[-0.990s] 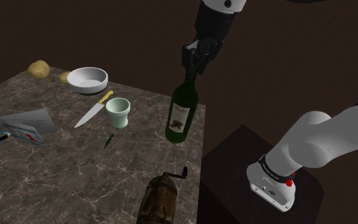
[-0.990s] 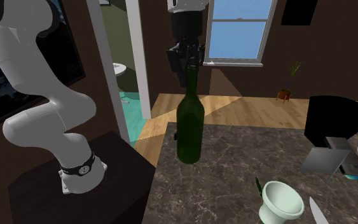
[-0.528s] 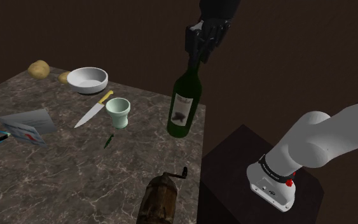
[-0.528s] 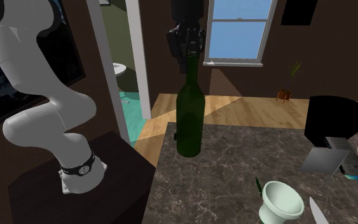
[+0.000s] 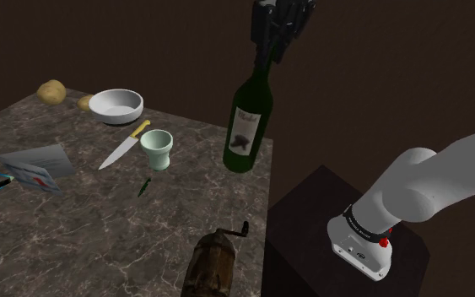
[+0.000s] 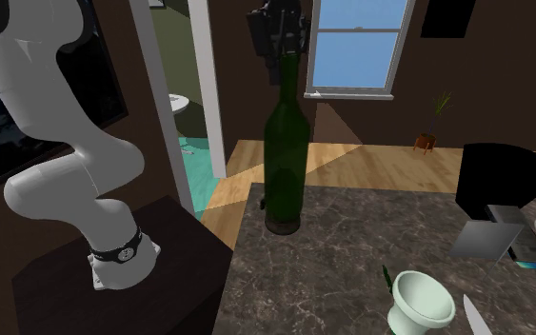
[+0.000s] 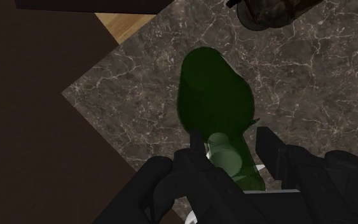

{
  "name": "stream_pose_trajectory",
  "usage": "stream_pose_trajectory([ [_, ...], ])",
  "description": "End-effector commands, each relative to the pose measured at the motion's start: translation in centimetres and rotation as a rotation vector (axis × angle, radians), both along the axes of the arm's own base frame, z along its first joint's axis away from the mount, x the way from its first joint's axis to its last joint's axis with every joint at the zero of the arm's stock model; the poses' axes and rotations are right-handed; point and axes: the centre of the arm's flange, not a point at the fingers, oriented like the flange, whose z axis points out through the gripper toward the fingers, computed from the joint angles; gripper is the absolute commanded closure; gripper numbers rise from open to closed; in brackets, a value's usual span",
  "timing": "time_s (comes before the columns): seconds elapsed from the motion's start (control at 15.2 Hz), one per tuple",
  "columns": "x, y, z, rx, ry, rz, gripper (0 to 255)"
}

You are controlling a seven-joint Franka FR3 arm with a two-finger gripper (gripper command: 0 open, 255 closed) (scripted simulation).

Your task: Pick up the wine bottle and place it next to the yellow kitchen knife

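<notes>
"Firstly, the shoulder view: what carries the wine bottle?"

"The tool, clamped on the bottle's neck from above. The dark green, labelled bottle hangs over the counter, near the edge on the side of the stand. Its base appears just clear of the marble-patterned top. The yellow-handled kitchen knife lies well apart toward this view's left, between a white bowl and a pale green cup."

"And the second exterior view?"

"The bottle stands upright in the air beneath the tool, with a dark shadow on the counter under its base, so I judge it lifted. The cup sits near this view's lower right, with the tip of the knife blade just beside it at the edge."

"The wrist view?"

"Looking down the neck, the two black fingers press the green glass from either side. The tool is therefore closed on the bottle, not empty. The veined counter lies below, with its corner against a dark surface."

"How far along is the task?"

"By these panels, the grasp is made and the lift begun. What is left is the carry across the counter, setting the bottle down upright beside the knife, clear of cup and bowl, and the release."
</notes>
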Motion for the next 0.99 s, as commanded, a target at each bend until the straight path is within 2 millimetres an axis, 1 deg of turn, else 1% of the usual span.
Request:
stream_pose_trajectory([
  [0.0, -0.1, 0.0, 1.0, 0.0, 0.0, 0.0, 255],
  [0.92, -0.1, 0.0, 8.4, 0.0, 0.0, 0.0, 255],
])
